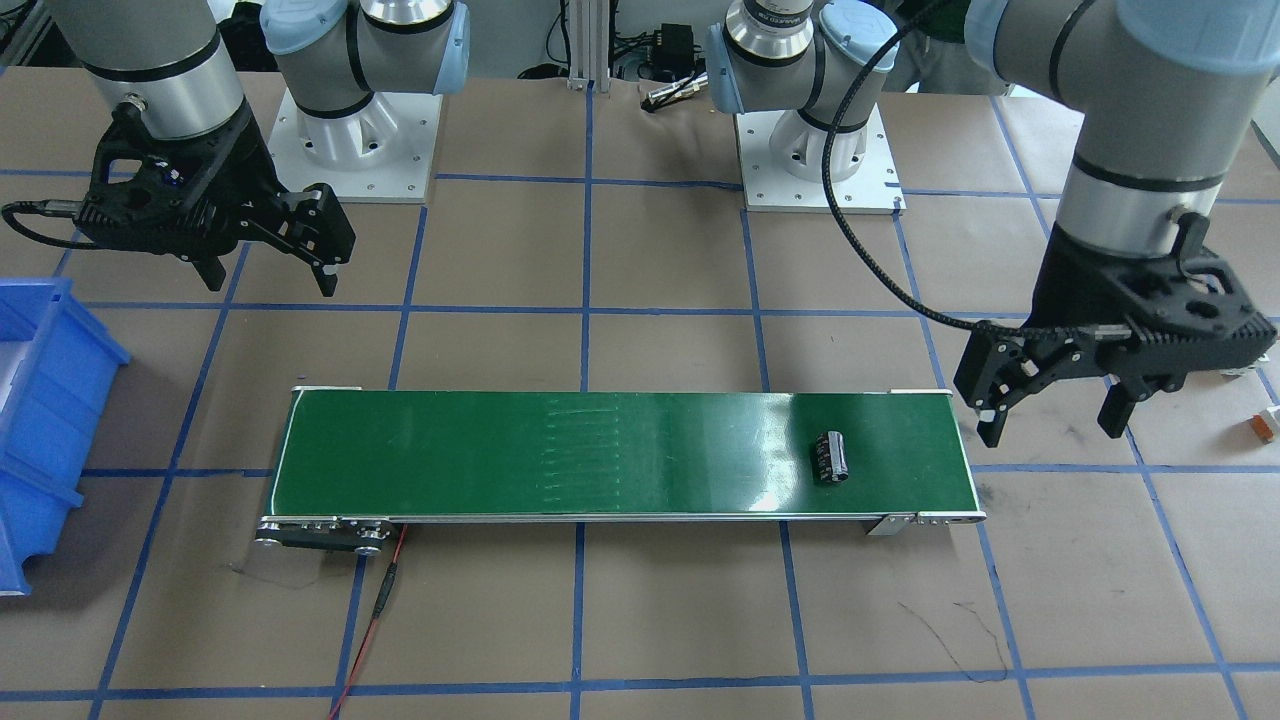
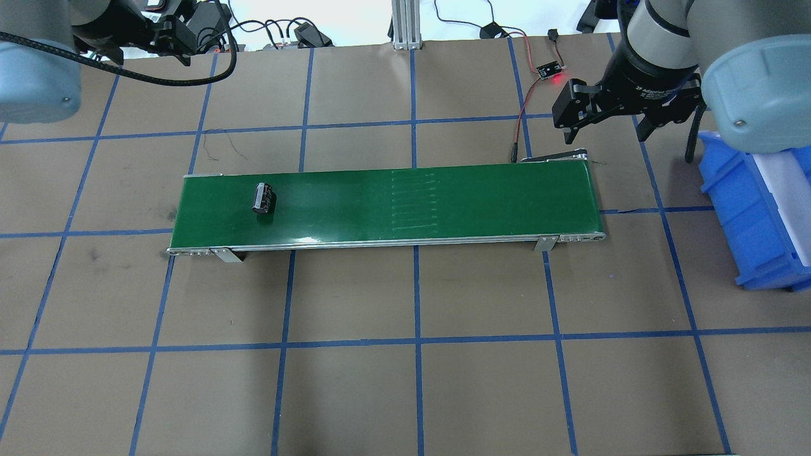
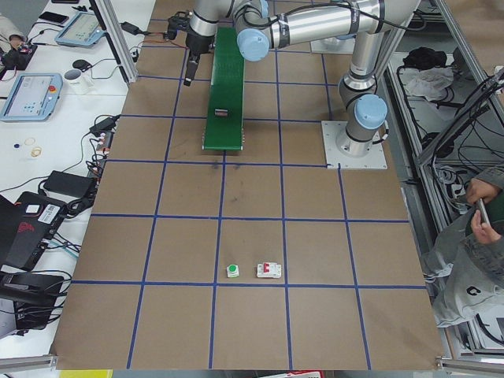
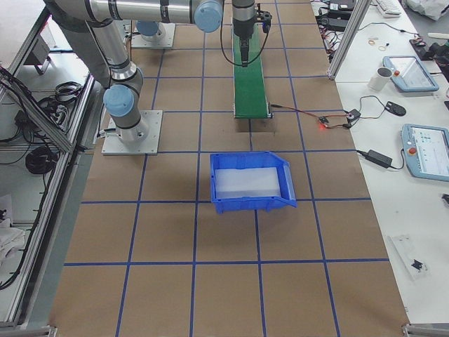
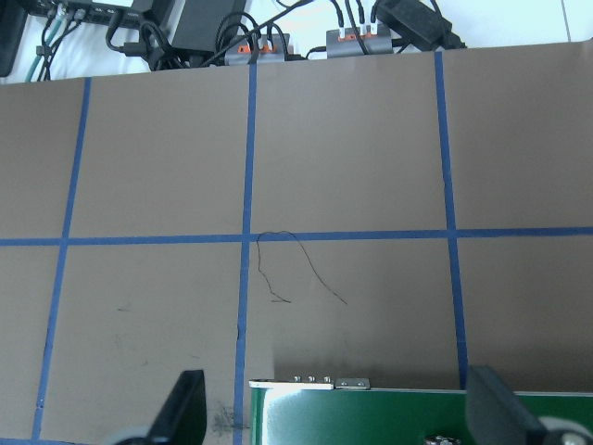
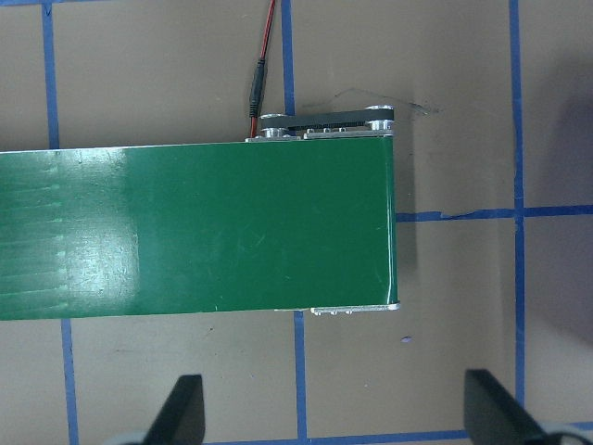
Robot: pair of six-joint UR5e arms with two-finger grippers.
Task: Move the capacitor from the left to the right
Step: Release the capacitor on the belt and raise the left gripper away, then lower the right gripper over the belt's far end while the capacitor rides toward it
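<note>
The capacitor (image 1: 832, 458), a small black cylinder, lies on its side on the green conveyor belt (image 1: 600, 455) near the belt's end on my left side. It also shows in the overhead view (image 2: 263, 199) and as a sliver at the bottom edge of the left wrist view (image 5: 443, 438). My left gripper (image 1: 1050, 430) is open and empty, hovering beyond that belt end, apart from the capacitor. My right gripper (image 1: 270, 283) is open and empty, above the table by the belt's other end (image 6: 371, 232).
A blue bin (image 2: 754, 209) stands past the belt's right end. A red wire (image 1: 380, 600) leads from the belt to a small board with a red light (image 2: 550, 71). A white breaker (image 3: 268, 270) and a green part (image 3: 232, 271) lie far off on the left.
</note>
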